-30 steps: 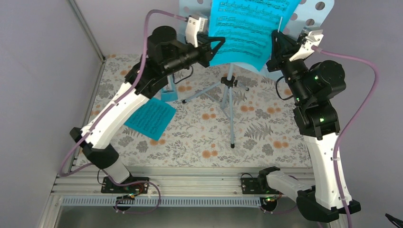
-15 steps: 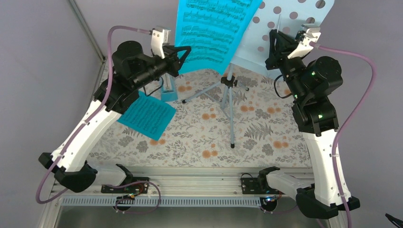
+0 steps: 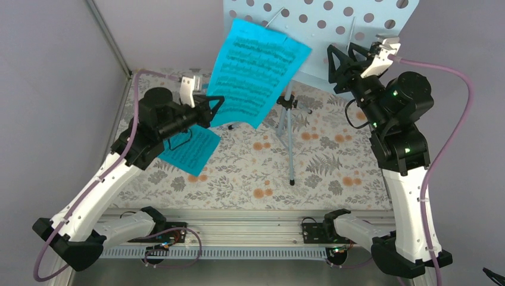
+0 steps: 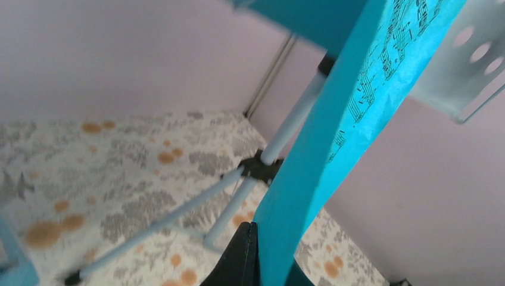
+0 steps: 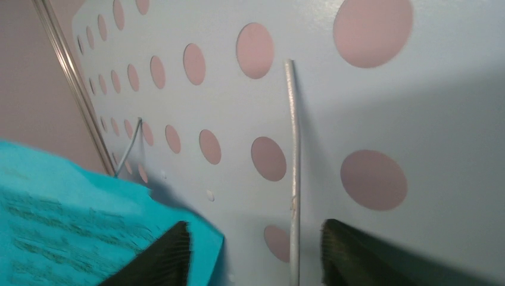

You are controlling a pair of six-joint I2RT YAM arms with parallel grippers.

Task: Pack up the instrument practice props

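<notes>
The light blue music stand (image 3: 352, 22) rises at the back on its tripod (image 3: 289, 140), and its perforated desk (image 5: 369, 107) fills the right wrist view. My left gripper (image 3: 215, 105) (image 4: 255, 238) is shut on the lower edge of a teal sheet-music page (image 3: 259, 71) (image 4: 357, 89), which it holds in the air left of the stand. My right gripper (image 3: 341, 61) (image 5: 256, 256) stands open right at the desk, with a thin wire page holder (image 5: 292, 167) between its fingers. The page's corner (image 5: 89, 232) lies behind its left finger. A second teal page (image 3: 192, 150) lies flat on the table.
The table carries a floral cloth (image 3: 333, 173). Purple walls with a metal corner post (image 3: 110, 39) close in the left and back. An aluminium rail (image 3: 250, 229) with both arm bases runs along the near edge. A light blue edge (image 4: 9, 262) shows low in the left wrist view.
My left arm has drawn the teal page off the stand's desk, down and to the left. My right gripper has opened and stays by the desk.
</notes>
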